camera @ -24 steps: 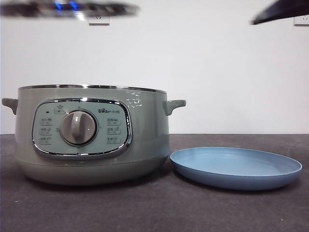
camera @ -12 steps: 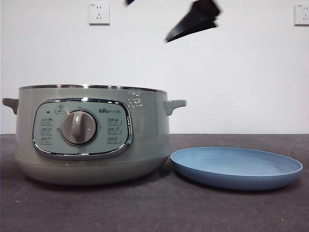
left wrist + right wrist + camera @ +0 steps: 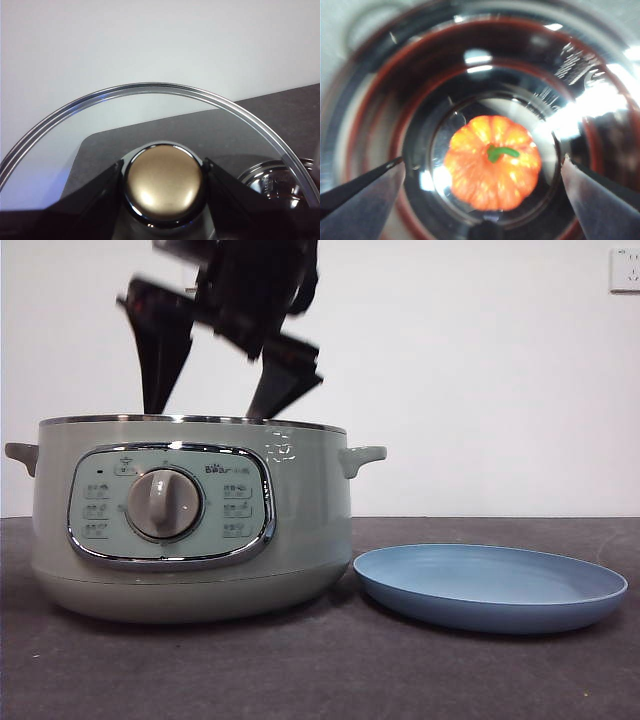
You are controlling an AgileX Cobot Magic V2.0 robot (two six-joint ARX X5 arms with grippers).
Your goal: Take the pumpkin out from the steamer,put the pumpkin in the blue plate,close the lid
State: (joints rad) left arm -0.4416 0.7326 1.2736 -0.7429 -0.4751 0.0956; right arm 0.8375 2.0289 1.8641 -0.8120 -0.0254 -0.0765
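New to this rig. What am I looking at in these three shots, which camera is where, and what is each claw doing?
It is a two-armed table robot; each arm ends in a claw with two black jaws.

The front view comes from a low camera looking across the dark table. It shows the steamer, a sage-green pot with a dial, and beside it the blue plate with nothing on it. The right claw is at the pot's open top, jaws spread.

The right wrist view looks straight down from that arm into the shiny pot, where the pumpkin sits on the bottom between the open jaws, not yet gripped.

The left wrist view is from the other arm. The left claw is clamped on the knob of the glass lid, holding it off the pot.
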